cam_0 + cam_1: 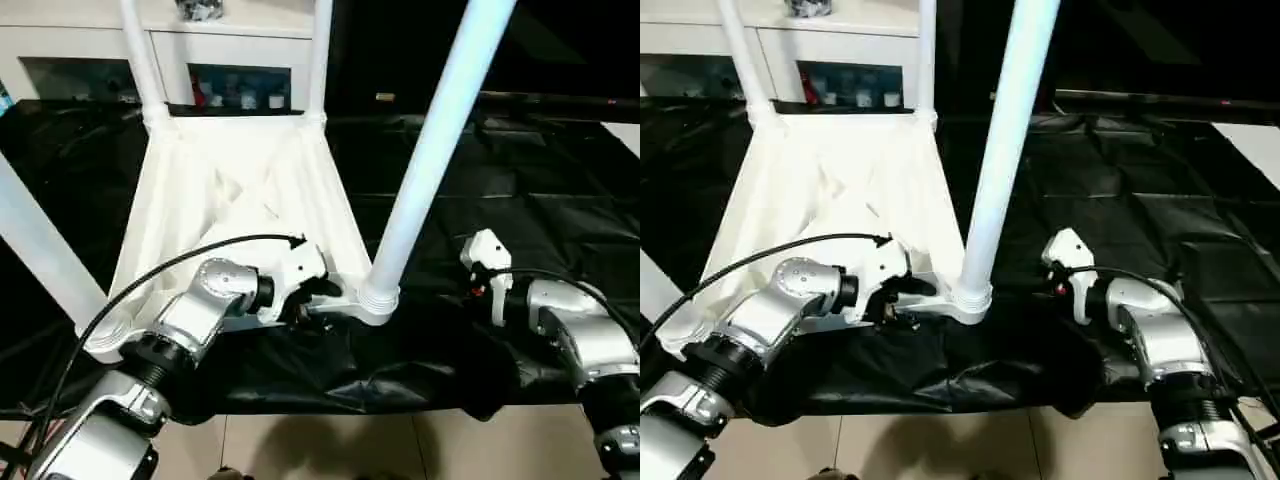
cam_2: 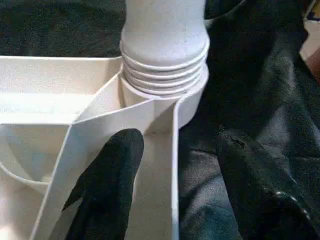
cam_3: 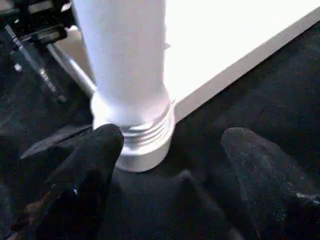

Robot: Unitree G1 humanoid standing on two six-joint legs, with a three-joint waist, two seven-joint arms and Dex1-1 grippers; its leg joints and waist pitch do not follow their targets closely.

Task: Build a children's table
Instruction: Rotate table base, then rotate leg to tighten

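Observation:
The white tabletop (image 1: 240,190) lies upside down on the black cloth, ribbed underside up. All four white legs stand in its corner sockets: two at the far corners (image 1: 140,60) (image 1: 320,50), one near left (image 1: 40,250), one near right (image 1: 430,150). My left gripper (image 2: 180,145) is open at the near rim beside the near-right socket (image 1: 378,297). One of its fingers (image 2: 112,170) is over the ribs, the other on the cloth outside. My right gripper (image 3: 170,140) is open just right of that leg's threaded base (image 3: 140,135), apart from it.
Black cloth (image 1: 520,190) covers the work table, bunched along its front edge, with tiled floor (image 1: 320,445) below. A white cabinet with glass doors (image 1: 240,60) stands behind. A black cable (image 1: 150,275) arcs over my left forearm.

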